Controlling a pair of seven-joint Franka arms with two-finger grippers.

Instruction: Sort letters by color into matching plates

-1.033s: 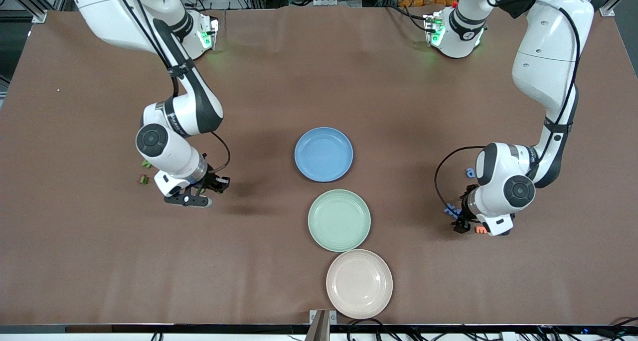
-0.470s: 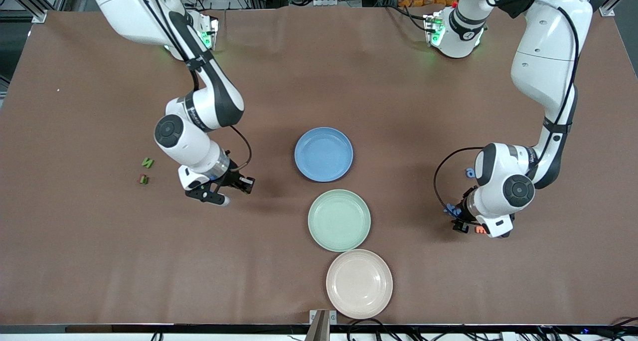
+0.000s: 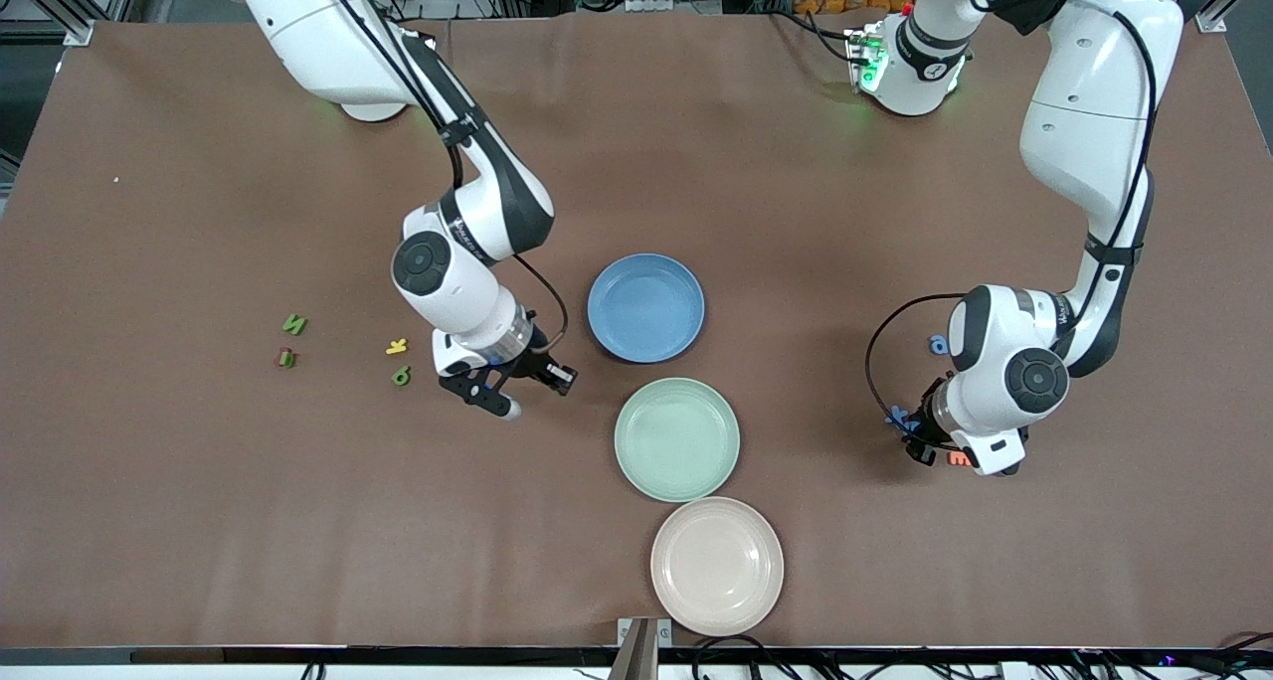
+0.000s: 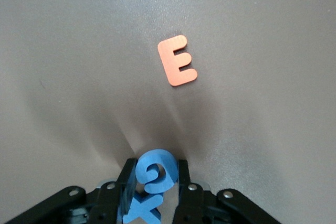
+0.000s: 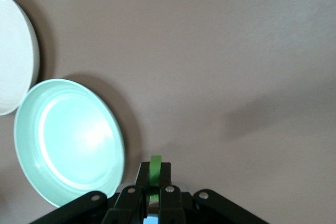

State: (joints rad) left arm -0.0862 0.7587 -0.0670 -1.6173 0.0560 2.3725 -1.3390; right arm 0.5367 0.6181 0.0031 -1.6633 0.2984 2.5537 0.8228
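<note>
With my right pincer (image 3: 517, 387) pinching a green letter (image 5: 155, 174) at centre-left, I should carry it level over the green plate (image 3: 676, 439) before releasing, while my left pincer (image 4: 153, 192) at lower right clamps blue letters (image 4: 152, 174).

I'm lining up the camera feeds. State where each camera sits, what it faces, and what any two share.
Front view: high across the table, facing both arms and the three plates.
Left wrist view: on the left arm, looking down past the left gripper at an orange letter.
Right wrist view: on the right arm, past the right gripper.
Front and right wrist views share the green plate.
</note>
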